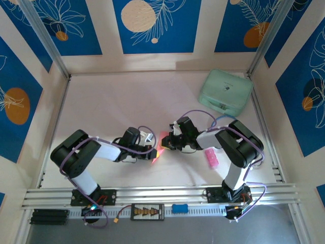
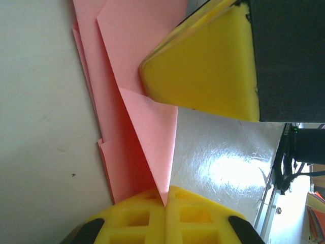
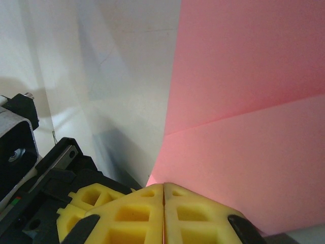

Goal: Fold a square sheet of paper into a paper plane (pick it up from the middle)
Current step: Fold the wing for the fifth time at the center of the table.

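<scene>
The square sheet of paper (image 1: 158, 148), salmon pink and folded into layers, is held up between both grippers at the table's middle. In the left wrist view the paper (image 2: 132, 61) shows stacked edges and a pointed flap whose tip is pinched in my left gripper (image 2: 166, 201), which is shut on it. A yellow finger (image 2: 208, 66) of the right gripper lies on the paper's far part. My right gripper (image 3: 163, 189) is shut on the lower corner of the paper (image 3: 244, 101), which has a crease across it. The left gripper's fingers (image 3: 84, 208) sit close by. The paper plane is in view.
A mint-green rounded case (image 1: 226, 92) rests at the back right. A small bright-pink stick (image 1: 210, 158) lies beside the right arm. The white table (image 1: 111, 101) is boxed in by side walls, with an aluminium rail (image 1: 162, 195) along the near edge.
</scene>
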Controlling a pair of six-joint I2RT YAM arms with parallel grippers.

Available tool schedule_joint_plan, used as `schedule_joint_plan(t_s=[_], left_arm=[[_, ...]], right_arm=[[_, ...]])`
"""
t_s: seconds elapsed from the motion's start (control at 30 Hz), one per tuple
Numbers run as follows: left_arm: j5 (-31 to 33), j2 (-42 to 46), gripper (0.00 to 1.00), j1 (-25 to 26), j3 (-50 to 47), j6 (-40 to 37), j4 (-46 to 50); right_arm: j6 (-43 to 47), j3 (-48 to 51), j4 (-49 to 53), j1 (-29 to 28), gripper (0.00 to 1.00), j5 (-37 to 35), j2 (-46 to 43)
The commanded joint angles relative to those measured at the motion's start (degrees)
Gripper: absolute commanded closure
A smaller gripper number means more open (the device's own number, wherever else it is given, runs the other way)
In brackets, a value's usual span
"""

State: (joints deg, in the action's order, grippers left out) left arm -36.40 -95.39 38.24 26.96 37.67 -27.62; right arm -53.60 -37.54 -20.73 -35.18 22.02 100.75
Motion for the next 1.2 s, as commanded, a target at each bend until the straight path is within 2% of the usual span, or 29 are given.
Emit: schedule_joint_plan(t_s=[0.0,0.23,0.5,0.57,0.73,0.83,0.97,1.17], left_arm=[[5.11,-3.94,1.00,-0.02,-0.26,-0.58,7.39],[3.97,-3.00,1.00,-0.01,-0.07,-0.67,7.29],[3.06,2.52,0.85,-0.01,0.45,-1.33,10.49],[3.21,4.36,0.85,-0.02,0.73,-1.91,12.28],[3.11,6.76,0.92,-0.01,1.46,-3.42,16.64],[1.64,5.61,0.93,-0.01,1.84,-3.31,17.50],[-0.70,4.18,1.00,-0.03,1.59,-2.95,17.45],[0.95,4.38,1.00,-0.08,1.59,-4.66,25.62]], right_arm=[[0.12,-0.77,3.15,0.37,0.91,-1.24,1.72],[0.02,-0.54,6.00,0.38,0.91,-2.69,2.76],[-0.27,0.28,6.27,0.37,0.91,-3.04,3.82],[-0.08,-0.07,6.39,0.37,0.91,-2.77,4.12],[0.38,-1.12,7.32,0.48,0.91,-2.59,4.31],[0.60,-1.57,7.98,0.46,0.91,-2.55,4.37],[0.79,-1.76,8.67,0.70,0.91,-2.74,4.47],[0.98,-1.66,8.94,1.43,0.91,-2.60,4.35]])
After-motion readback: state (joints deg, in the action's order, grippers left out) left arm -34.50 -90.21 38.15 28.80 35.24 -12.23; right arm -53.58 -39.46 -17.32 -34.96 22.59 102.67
